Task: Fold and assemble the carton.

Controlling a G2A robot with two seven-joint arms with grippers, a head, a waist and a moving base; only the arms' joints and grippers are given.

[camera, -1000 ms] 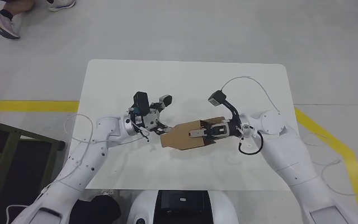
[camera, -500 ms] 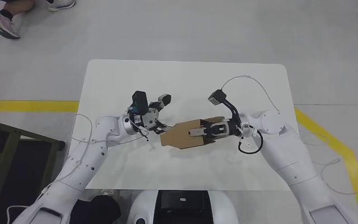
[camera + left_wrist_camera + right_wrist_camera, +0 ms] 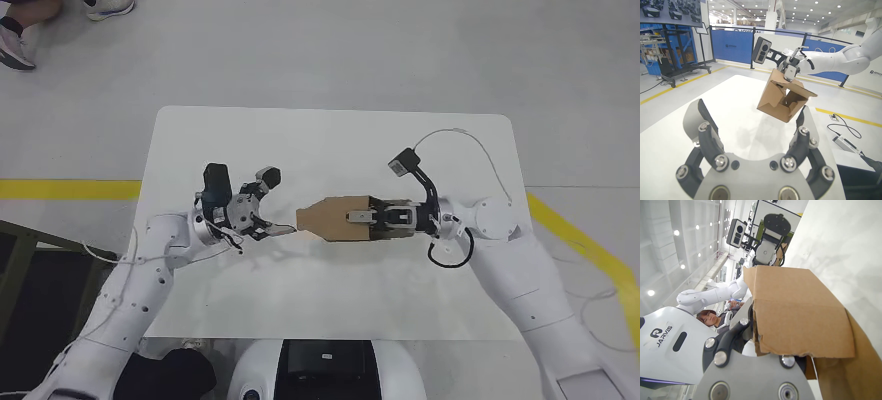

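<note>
The brown carton hangs above the middle of the white table, partly unfolded, with its open end and loose flaps toward the left arm. My right gripper is shut on one carton wall. From the left wrist view the carton is tilted in the air, with the right gripper clamped on its upper edge. My left gripper stands open a short way from the carton's pointed flap, touching nothing. Its fingers frame bare tabletop. In the right wrist view the carton hides most of that gripper's fingers.
A thin white cable loops from the right arm over the table's far right part. Off the table's edge, a power adapter with its cord lies on the floor. Yellow floor lines run on both sides.
The right arm has carried the carton to the right and turned it. The left gripper has drawn back to the left, so it now stands apart from the carton's flap.
</note>
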